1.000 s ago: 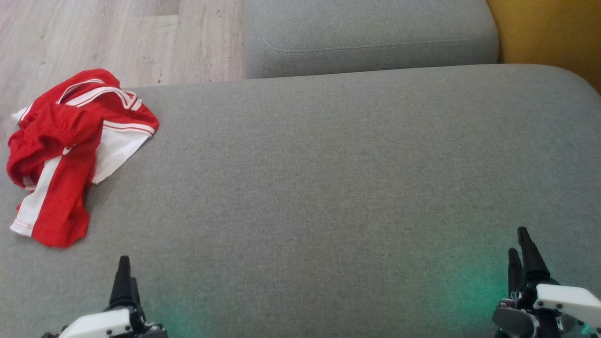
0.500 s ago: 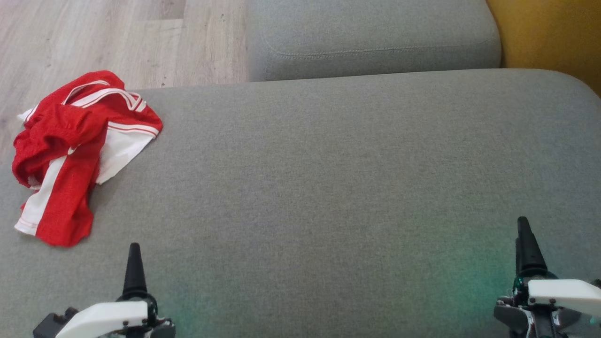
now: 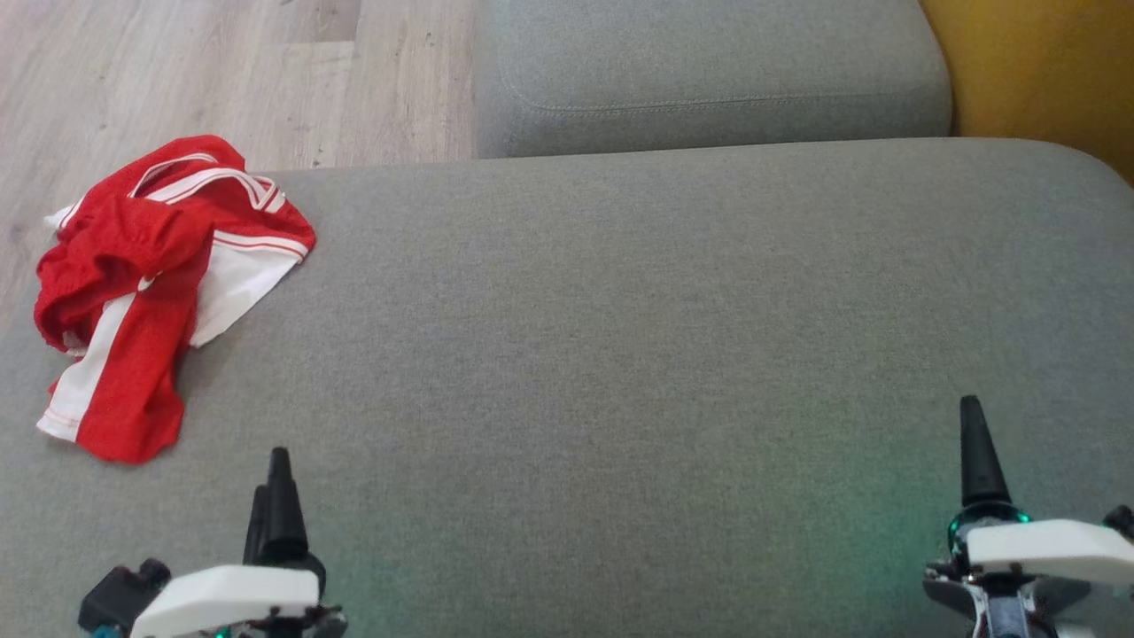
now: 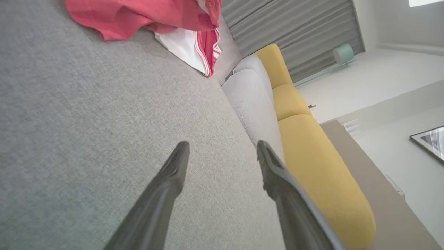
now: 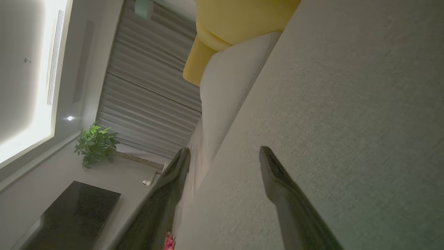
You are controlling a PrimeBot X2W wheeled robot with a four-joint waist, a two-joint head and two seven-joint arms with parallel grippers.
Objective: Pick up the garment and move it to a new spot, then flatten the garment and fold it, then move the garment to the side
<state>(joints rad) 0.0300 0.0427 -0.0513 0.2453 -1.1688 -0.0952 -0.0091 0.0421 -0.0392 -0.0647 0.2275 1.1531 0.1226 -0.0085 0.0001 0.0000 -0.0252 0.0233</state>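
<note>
Two grippers rest low over a wide grey sofa seat (image 3: 620, 354), and neither carries anything. In the head view the left gripper (image 3: 270, 477) sits at the lower left of the frame and the right gripper (image 3: 973, 421) at the lower right. In each wrist view the dark fingers (image 4: 173, 173) stand wide apart with only bare upholstery between them. The garment (image 3: 164, 283), red with white panels and stripes, lies crumpled at the upper left of the head view. It sits on the seat's far left corner, right at the edge, with the wooden floor (image 3: 177, 71) beyond it. It is well apart from both grippers, though much nearer the left one, whose wrist view shows the cloth along the top edge of the frame. The pick-up has not begun, so the step in hand looks like the reach. It would likely go best if the left gripper travels up and left, comes down over a raised red fold rather than the flat white panel, and closes on several layers at once. A high lift should keep the trailing hem from dragging or slipping over the edge. The open middle of the seat offers a roomy new spot for flattening.
</note>
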